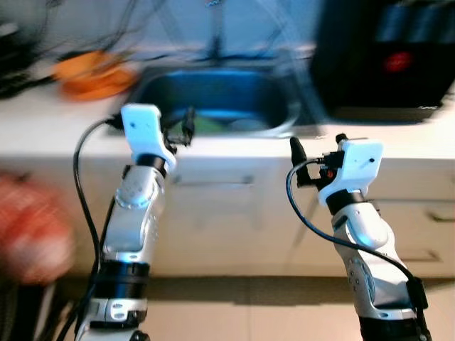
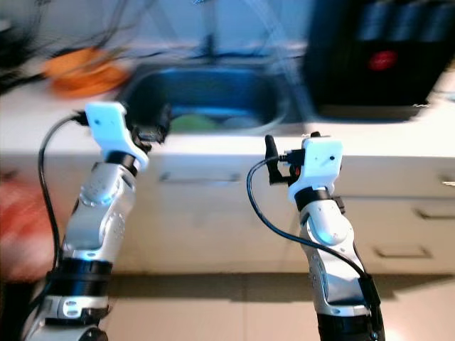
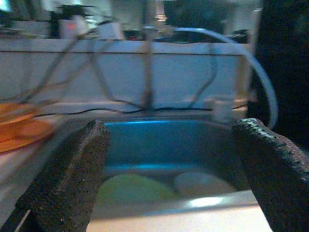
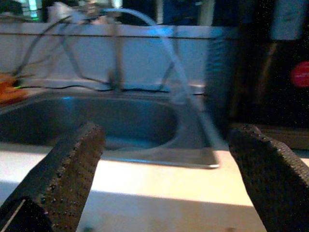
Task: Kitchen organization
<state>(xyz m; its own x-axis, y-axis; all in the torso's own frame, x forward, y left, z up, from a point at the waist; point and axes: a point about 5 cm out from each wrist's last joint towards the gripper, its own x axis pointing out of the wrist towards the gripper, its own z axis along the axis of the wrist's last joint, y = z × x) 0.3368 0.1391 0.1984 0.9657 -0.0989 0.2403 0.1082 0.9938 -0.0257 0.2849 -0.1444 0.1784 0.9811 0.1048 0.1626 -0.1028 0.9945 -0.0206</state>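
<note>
Sink [image 1: 213,92], set into the white counter [image 1: 57,128] straight ahead, holds a green dish [image 3: 133,188] and a paler one [image 3: 203,182] near its front wall, with an orange plate [image 1: 92,74] on the counter off to the left. Left gripper [image 3: 178,169] hovers spread and empty at the sink's front edge; right gripper [image 4: 166,169], also spread and empty, faces the counter edge right of the basin. Views are blurred, so I judge it best to steady up before reaching down over the rim for the green dish
</note>
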